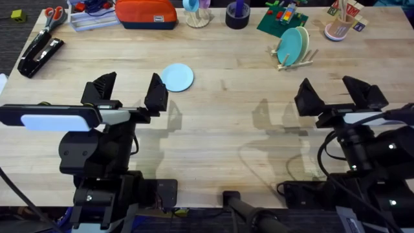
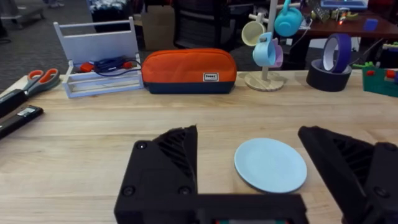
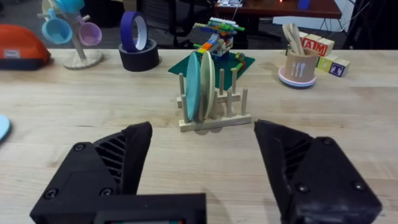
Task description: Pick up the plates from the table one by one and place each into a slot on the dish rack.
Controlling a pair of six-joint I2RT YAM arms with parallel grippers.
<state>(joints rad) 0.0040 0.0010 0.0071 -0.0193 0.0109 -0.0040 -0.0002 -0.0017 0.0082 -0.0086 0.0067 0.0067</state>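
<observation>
One pale blue plate (image 1: 176, 77) lies flat on the counter (image 1: 226, 129). Two plates (image 3: 200, 84) stand in one dish rack (image 3: 214, 115).

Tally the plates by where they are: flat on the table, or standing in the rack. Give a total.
Flat on the table: 1, the blue plate.
Standing in the rack: 2, a teal plate and a cream plate.
Total: 3 plates.
</observation>
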